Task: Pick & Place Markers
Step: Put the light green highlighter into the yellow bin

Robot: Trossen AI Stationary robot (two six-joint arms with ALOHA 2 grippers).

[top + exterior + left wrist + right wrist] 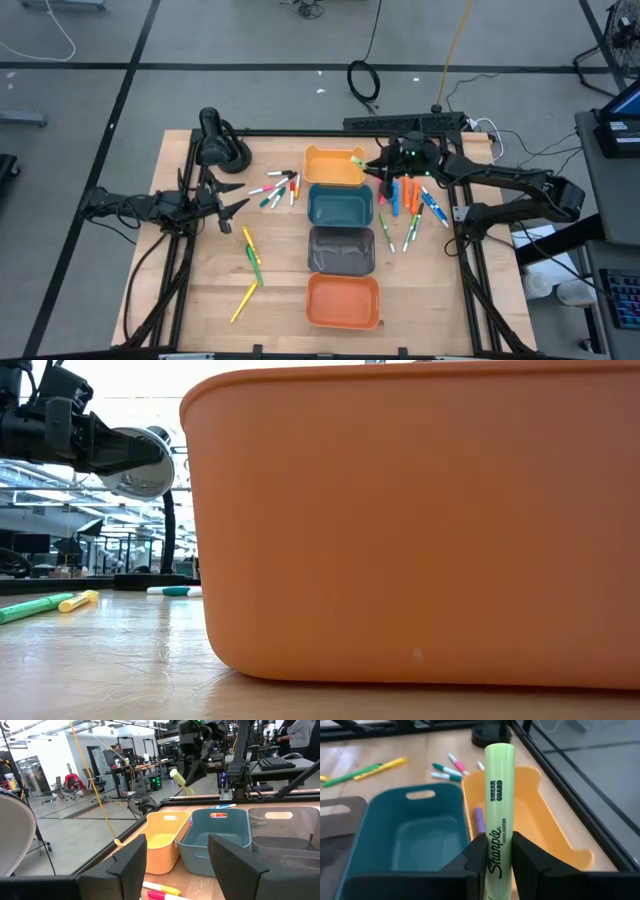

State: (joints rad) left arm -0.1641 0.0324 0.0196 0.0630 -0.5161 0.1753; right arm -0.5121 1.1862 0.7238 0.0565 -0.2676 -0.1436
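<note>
My right gripper [372,163] is shut on a yellow-green highlighter [499,795] above the right end of the light orange bin [335,166]; the left wrist view also shows it [180,779]. A purple marker [479,820] lies in that bin. My left gripper [235,197] is open and empty at the table's left, its fingers [131,865] pointing toward the bins. Loose markers lie left of the bins [276,189], nearer the front [250,255] and right of the bins [408,205]. My right gripper pinches the highlighter's barrel [498,851] between its two fingers, by the printed lettering. The highlighter stands crosswise to the fingers and sticks out past their tips. The fingers slant down toward the table's left. The highlighter is lifted clear above the light orange bin.
Four bins stand in a column down the table's middle: light orange, teal [340,205], grey [341,248] and orange [343,300], which fills the low view [420,520]. A black round stand [222,148] is at the far left. People and desks show beyond the table.
</note>
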